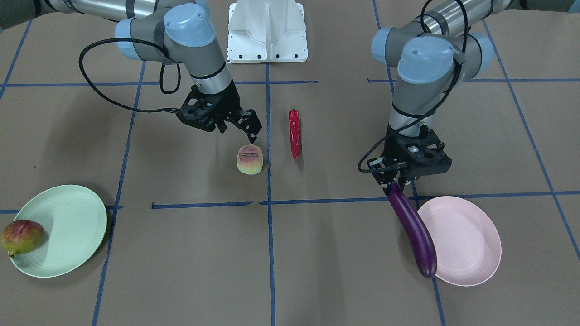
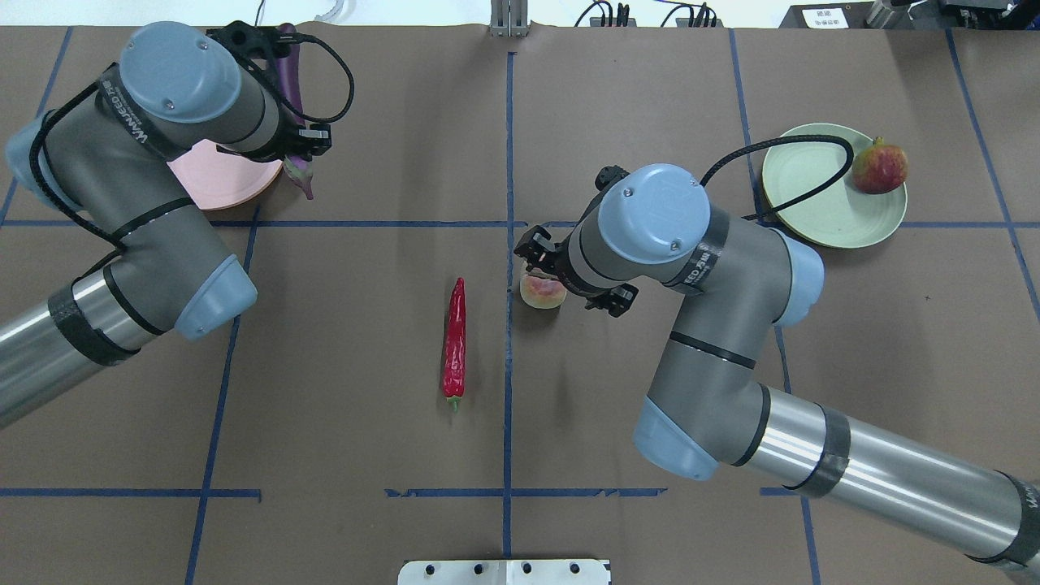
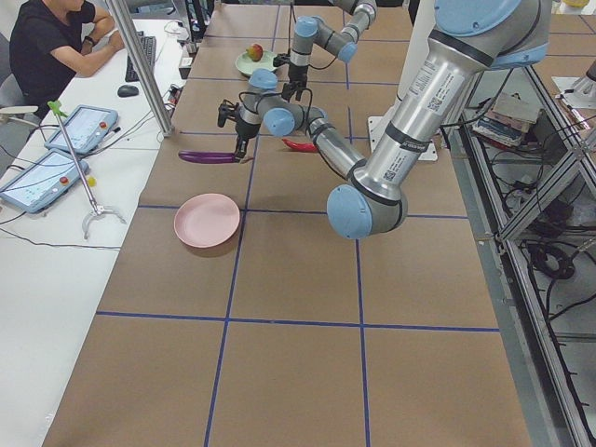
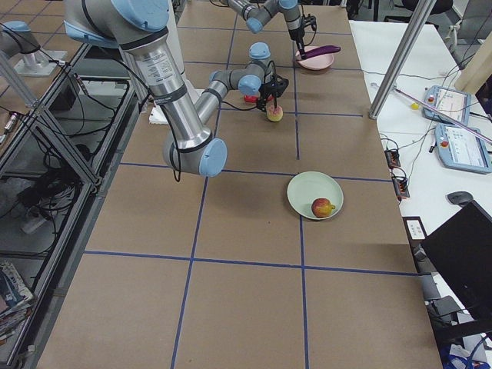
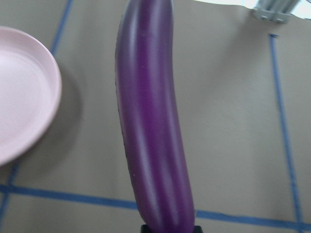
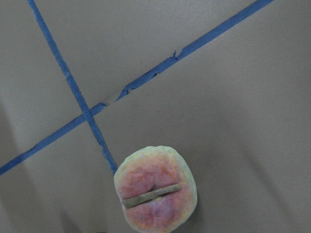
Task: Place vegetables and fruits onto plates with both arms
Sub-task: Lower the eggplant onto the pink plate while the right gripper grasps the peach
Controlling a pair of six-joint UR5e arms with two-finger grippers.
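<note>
My left gripper (image 1: 393, 184) is shut on the cap end of the long purple eggplant (image 1: 414, 231) and holds it above the table. The eggplant's free end reaches the near rim of the pale pink plate (image 1: 466, 240). In the left wrist view the eggplant (image 5: 150, 121) hangs beside the plate (image 5: 19, 97). My right gripper (image 1: 240, 129) is open and empty, just above the peach (image 1: 249, 159), which sits on the table (image 6: 155, 194). The red chili (image 1: 295, 132) lies next to the peach. The pomegranate (image 1: 21, 237) rests on the mint green plate (image 1: 68, 226).
The white base block (image 1: 267, 31) stands at the robot's side of the table. Blue tape lines (image 1: 269, 203) cross the brown table cover. An operator (image 3: 56, 47) sits with tablets at a side desk beyond the table's far edge.
</note>
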